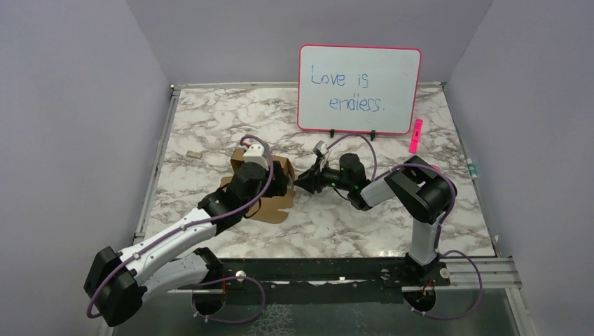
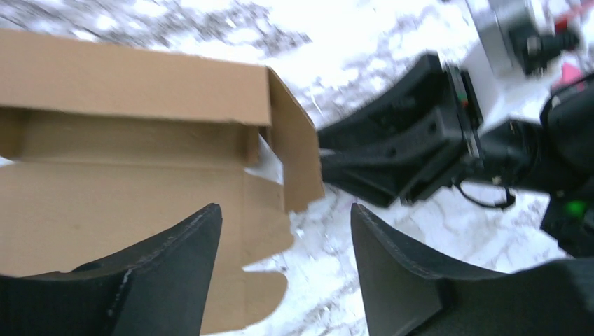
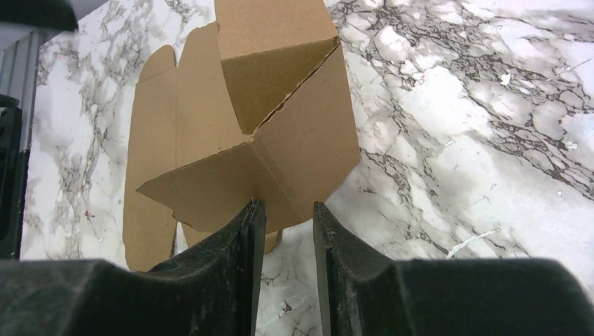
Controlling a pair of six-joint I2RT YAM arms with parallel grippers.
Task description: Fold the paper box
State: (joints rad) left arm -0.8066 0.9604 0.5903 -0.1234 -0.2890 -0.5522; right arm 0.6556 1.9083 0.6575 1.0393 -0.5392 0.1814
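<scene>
Paper box [image 1: 270, 187]: brown cardboard, partly folded, near the middle of the marble table [image 1: 336, 227], a little toward the left edge; back wall and one side raised, front panel and tabs flat on the surface. Right gripper [image 3: 287, 206]: narrow gap with marble showing through it, tips at the box's right side flap, whose crease meets one finger. It appears placed to steady or push that flap inward, not clamped on it. Left gripper [image 2: 284, 210]: spread wide, holding nothing, hanging over the flat front panel, likely ready to lift or press it. Whiteboard [image 1: 359, 89]: upright at the far edge, handwritten. Pink marker [image 1: 417, 135]: near the far right corner. Cardboard scrap [image 1: 189, 154]: toward the left edge. All three lie well apart from the box. Obstruction: the two grippers crowd the same right corner of the box, and each could block the other.
</scene>
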